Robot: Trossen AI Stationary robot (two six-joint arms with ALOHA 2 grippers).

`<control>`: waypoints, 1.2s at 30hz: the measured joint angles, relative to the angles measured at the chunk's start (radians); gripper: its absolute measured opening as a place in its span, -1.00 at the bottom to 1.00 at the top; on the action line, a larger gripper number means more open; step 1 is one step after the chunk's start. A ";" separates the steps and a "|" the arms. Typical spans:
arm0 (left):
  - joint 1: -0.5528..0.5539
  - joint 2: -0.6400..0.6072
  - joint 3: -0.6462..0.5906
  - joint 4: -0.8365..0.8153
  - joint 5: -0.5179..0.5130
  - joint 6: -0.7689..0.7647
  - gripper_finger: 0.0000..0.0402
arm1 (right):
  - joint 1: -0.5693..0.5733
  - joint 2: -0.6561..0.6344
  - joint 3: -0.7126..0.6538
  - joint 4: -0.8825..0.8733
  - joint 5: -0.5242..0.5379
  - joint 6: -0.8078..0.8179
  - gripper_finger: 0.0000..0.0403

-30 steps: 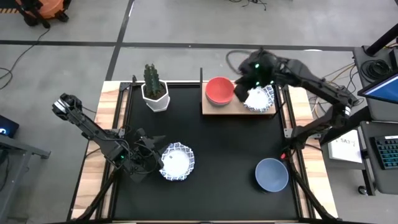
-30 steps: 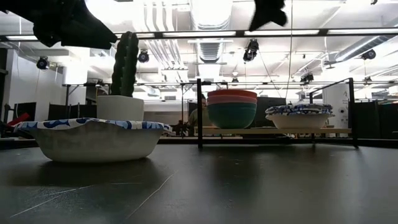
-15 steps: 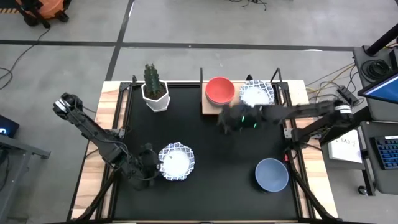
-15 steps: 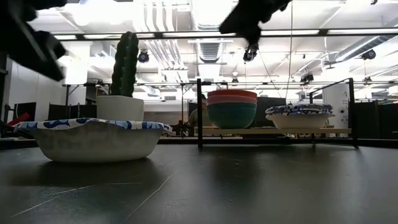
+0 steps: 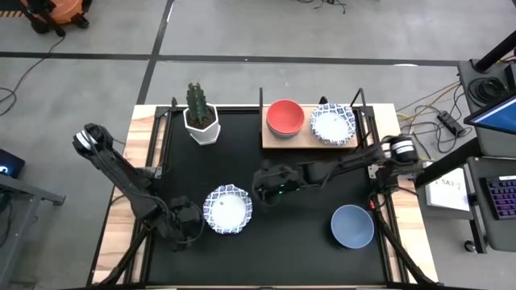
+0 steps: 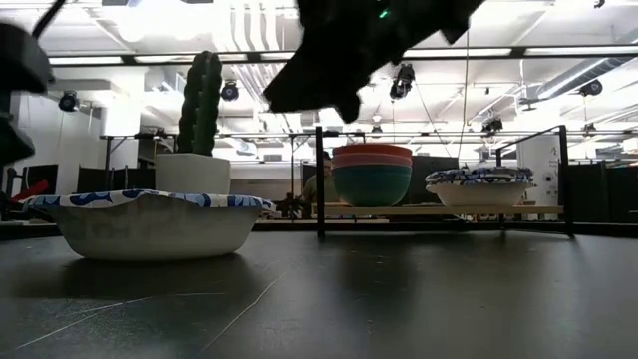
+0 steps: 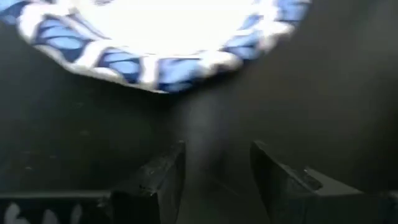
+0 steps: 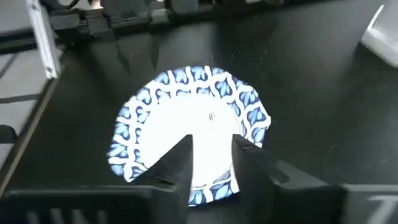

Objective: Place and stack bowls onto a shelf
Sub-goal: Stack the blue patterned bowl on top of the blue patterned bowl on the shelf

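Right gripper (image 5: 262, 187) hovers mid-frame, fingers parted, beside the patterned bowl (image 5: 228, 209) at lower left; only its wrist view shows the fingers framing that bowl (image 8: 189, 132). Left gripper (image 7: 214, 174), parted, sits just beside it.

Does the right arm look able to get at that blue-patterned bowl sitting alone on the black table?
Probably yes. The right pincer is stretched out over the table, open, just beside the patterned bowl, with only bare tabletop between them. The left pincer sits at the bowl's opposite side, not blocking.
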 joint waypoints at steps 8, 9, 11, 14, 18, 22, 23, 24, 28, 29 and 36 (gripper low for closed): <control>0.040 0.124 -0.021 0.123 -0.124 -0.014 -0.28 | -0.023 0.182 0.132 -0.016 0.037 0.042 -0.08; 0.045 0.136 -0.018 0.131 -0.135 -0.013 -0.29 | -0.027 0.201 0.147 -0.033 0.042 0.045 -0.06; 0.055 0.159 -0.010 0.150 -0.155 -0.009 -0.30 | -0.033 0.237 0.176 -0.069 0.056 0.049 -0.05; 0.064 0.186 0.002 0.162 -0.159 -0.001 -0.31 | -0.041 0.285 0.207 -0.094 0.060 0.064 -0.05; 0.067 0.204 0.009 0.163 -0.158 -0.001 -0.31 | -0.047 0.342 0.243 -0.108 0.060 0.084 -0.05; 0.068 0.204 0.009 0.165 -0.158 -0.002 -0.31 | -0.047 0.383 0.265 -0.113 0.059 0.085 -0.15; 0.068 0.203 0.009 0.165 -0.158 -0.002 -0.31 | -0.047 0.388 0.269 -0.110 0.057 0.085 -0.21; 0.067 0.203 0.010 0.165 -0.158 -0.002 -0.31 | -0.047 0.389 0.271 -0.110 0.054 0.085 -0.29; 0.067 0.201 0.021 0.160 -0.136 -0.002 -0.31 | -0.047 0.388 0.273 -0.109 0.029 0.085 -0.68; 0.067 0.198 0.026 0.145 -0.124 -0.002 -0.31 | -0.048 0.387 0.273 -0.114 0.024 0.083 -0.79; 0.052 0.137 0.141 -0.105 -0.099 0.044 -0.31 | -0.062 0.277 0.273 -0.270 -0.086 0.040 -0.95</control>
